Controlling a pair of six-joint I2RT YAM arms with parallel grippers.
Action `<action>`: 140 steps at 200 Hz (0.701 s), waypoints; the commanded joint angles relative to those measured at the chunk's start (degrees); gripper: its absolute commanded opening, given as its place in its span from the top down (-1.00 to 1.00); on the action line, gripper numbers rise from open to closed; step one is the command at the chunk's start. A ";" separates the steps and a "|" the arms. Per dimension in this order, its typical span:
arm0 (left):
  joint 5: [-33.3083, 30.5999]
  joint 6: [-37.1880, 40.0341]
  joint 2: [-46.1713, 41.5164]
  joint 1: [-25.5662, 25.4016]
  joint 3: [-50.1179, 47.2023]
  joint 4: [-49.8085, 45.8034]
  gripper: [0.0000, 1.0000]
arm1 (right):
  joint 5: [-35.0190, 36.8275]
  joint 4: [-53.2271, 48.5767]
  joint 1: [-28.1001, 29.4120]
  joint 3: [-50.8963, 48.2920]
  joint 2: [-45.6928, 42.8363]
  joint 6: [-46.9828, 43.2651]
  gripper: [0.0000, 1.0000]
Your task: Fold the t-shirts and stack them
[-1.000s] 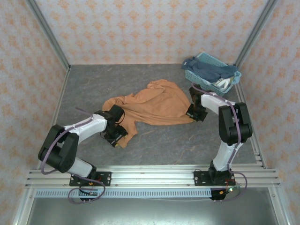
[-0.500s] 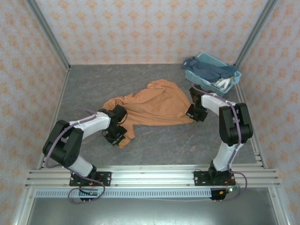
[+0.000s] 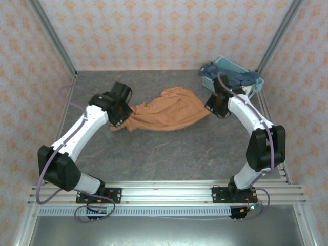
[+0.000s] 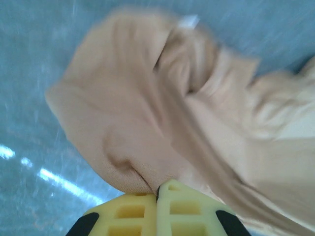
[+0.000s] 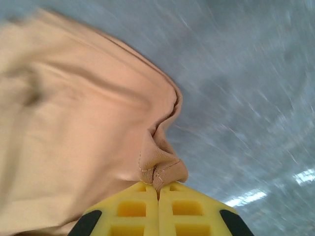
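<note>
- Orange-brown t-shirt (image 3: 166, 110): lies as a crumpled band across the middle of the grey table (image 3: 179, 154), pinched at each end by a gripper; sags and bunches between the two, with a rumpled hump along the far edge.
- Left gripper (image 3: 121, 118): sits at the shirt's left end, left of the table's centre; jaws pressed together on a fold of the cloth.
- Left wrist view: shows the left gripper (image 4: 158, 189) with its yellow fingertips (image 4: 130, 211) flat against each other and the orange-brown cloth (image 4: 197, 123) caught in the seam between them; fans out from the pinch in heavy folds over the grey surface; carries a small pale tag (image 4: 188, 20) near the top; blurred throughout.
- Right gripper (image 3: 215, 106): sits at the shirt's right end, towards the far right of the table; jaws clamped on the cloth's edge.
- Right wrist view: shows the right gripper (image 5: 158, 189) with a small puckered nub of the shirt (image 5: 74, 123) squeezed between the closed tips; spreads leftward from there in broad soft creases, with grey table to the right.
- Light-blue basket (image 3: 258, 82): stands in the far right corner, just beyond the right gripper and partly behind that arm.
- Dark blue t-shirt (image 3: 230, 77): lies heaped in the basket and spills over its left rim.
</note>
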 commanded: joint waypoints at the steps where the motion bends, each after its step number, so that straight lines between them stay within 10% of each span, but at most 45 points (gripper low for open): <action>1: -8.35 6.83 -2.46 1.91 9.31 -6.33 1.00 | 0.30 -2.34 -0.10 8.09 -4.32 -0.54 1.00; 88: -17.62 15.60 -21.88 2.29 21.09 3.71 1.00 | -9.57 8.30 -0.06 10.37 -27.38 -1.72 1.00; 140: -17.88 18.76 -7.56 2.57 48.22 -5.56 1.00 | -13.48 7.55 -0.06 19.97 -22.18 2.67 1.00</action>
